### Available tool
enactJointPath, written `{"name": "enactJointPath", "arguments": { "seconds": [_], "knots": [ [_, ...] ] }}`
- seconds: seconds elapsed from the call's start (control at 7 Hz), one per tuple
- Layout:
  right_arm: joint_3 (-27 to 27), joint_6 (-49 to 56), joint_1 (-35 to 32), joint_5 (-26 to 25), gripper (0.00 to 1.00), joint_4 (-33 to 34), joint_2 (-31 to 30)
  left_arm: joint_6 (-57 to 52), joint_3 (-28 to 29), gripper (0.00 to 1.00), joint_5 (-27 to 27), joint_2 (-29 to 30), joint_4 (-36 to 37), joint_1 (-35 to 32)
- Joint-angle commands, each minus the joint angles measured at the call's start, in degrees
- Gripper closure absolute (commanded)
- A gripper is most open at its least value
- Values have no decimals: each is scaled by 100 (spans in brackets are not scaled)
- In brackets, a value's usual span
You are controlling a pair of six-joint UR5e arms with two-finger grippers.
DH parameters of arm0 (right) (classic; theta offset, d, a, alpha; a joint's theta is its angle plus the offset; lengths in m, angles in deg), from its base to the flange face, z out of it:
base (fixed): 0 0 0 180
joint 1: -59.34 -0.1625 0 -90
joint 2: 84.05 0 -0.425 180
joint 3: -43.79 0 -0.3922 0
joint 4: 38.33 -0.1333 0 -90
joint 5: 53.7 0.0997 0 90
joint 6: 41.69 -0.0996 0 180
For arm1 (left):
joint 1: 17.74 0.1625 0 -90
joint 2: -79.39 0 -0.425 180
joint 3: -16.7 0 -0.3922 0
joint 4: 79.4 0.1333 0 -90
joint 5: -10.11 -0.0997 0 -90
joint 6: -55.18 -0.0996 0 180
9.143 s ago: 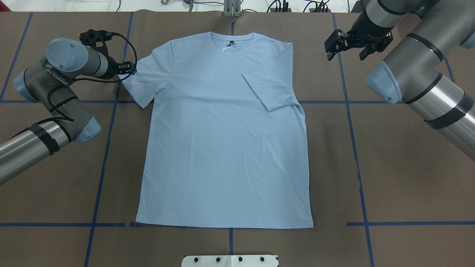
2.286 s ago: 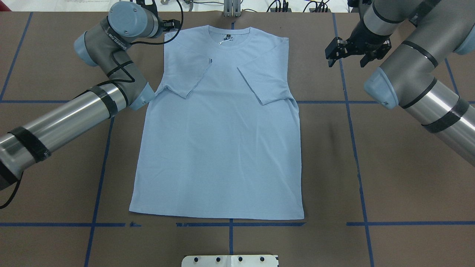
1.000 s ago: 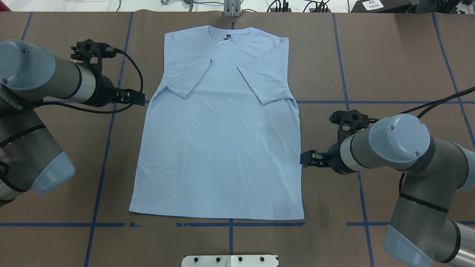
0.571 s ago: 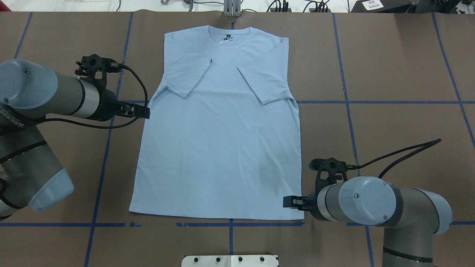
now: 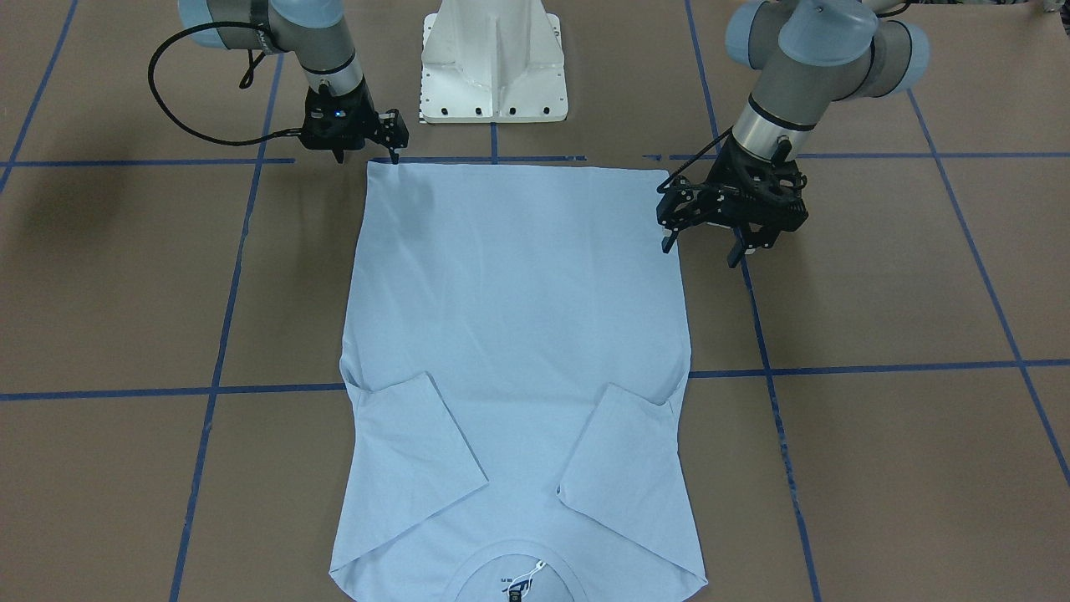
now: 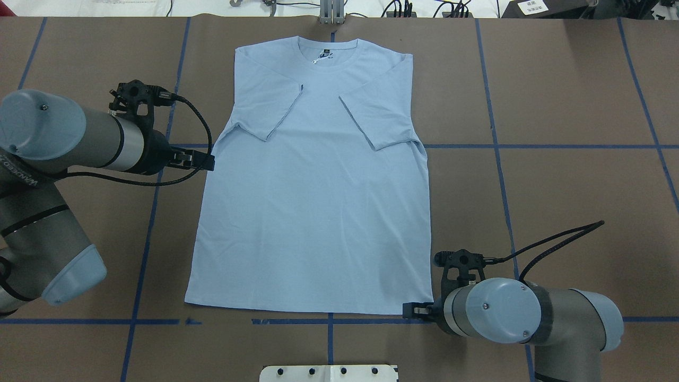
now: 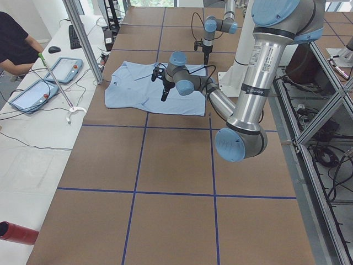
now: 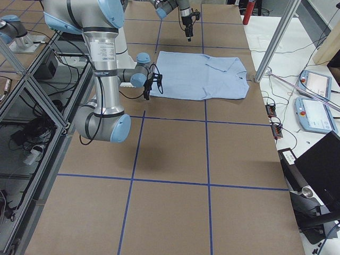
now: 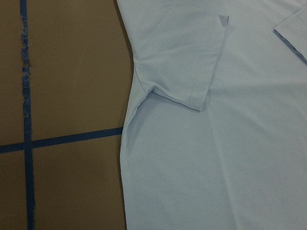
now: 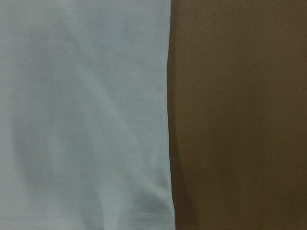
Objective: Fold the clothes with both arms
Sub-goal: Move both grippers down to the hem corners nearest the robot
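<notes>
The pale light-blue T-shirt [image 6: 318, 212] lies flat on the brown table, collar at the far edge and both short sleeves folded inward over the chest. A dark neck label [image 6: 324, 53] shows inside the collar. My left gripper [image 5: 700, 249] hangs open beside the shirt's left side edge, below the folded sleeve [image 9: 182, 62]. My right gripper [image 5: 366, 156] stands open at the near right hem corner [image 10: 158, 211], which lies flat on the table. Neither gripper holds cloth. No fingers appear in the wrist views.
The white pedestal base [image 5: 493, 67] stands just behind the hem. Blue tape lines [image 6: 530, 146] grid the brown table. A side bench with tablets [image 7: 30, 94], cables and a seated person [image 7: 14, 38] runs beyond the collar end.
The left sleeve has been folded in and the right arm came down and the left rose beside the shirt. Over the last half second the right gripper slid nearer to the hem corner; the left barely moved.
</notes>
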Motion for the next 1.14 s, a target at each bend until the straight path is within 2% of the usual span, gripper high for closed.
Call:
{"name": "enactJointPath", "arguments": {
  "seconds": [0.0, 0.14, 0.29, 0.71, 0.86, 1.0],
  "knots": [
    [140, 8, -114, 6, 11, 23, 196, 0, 28, 0, -1, -16, 0, 2],
    [140, 8, -141, 6, 15, 23, 223, -9, 28, 0, -1, -25, 0, 2],
    [140, 8, -159, 6, 24, 23, 223, -9, 45, 0, -1, -16, 0, 2],
    [131, 8, -194, 68, 62, 23, 223, -9, 54, 0, -1, -25, 0, 2],
    [122, 8, -185, 85, 68, 23, 223, -9, 54, 0, -1, -25, 0, 2],
    [105, 8, -194, 85, 80, 23, 223, -18, 54, 0, -1, -33, 0, 2]
  ]
}}
